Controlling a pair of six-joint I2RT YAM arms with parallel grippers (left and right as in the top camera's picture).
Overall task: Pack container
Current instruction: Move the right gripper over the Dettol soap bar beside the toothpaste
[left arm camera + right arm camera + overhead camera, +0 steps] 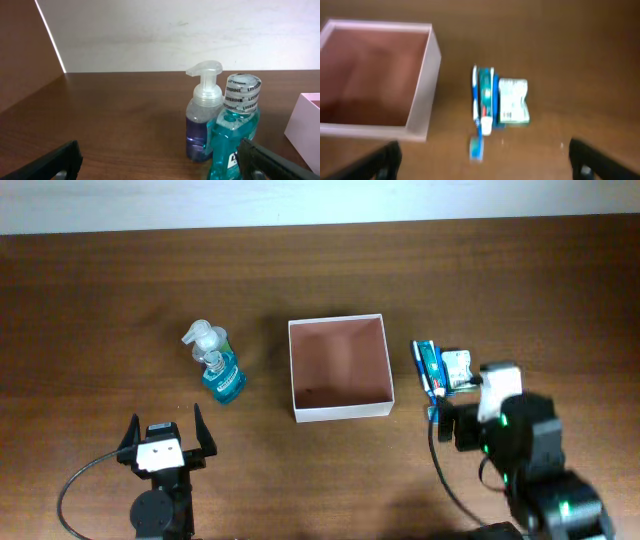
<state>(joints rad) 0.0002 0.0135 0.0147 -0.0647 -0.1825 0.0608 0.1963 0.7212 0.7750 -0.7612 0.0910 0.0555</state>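
Note:
The container (340, 411) is a shallow square box with white walls and a reddish-brown inside, empty, at the table's middle; it also shows in the right wrist view (424, 100). A teal Listerine bottle (224, 380) and a clear pump soap bottle (205, 340) stand together left of it, seen close in the left wrist view (235, 135) (202, 120). A blue toothbrush pack (428, 370) and a small green-white packet (458, 370) lie right of the container, also in the right wrist view (484, 102) (514, 102). My left gripper (165, 442) is open, short of the bottles. My right gripper (470, 420) is open just in front of the toothbrush pack.
The wooden table ends at a pale wall along the far edge (320, 202). A black cable (75, 480) loops beside the left arm. The corner of the container (305, 127) shows at the right edge of the left wrist view.

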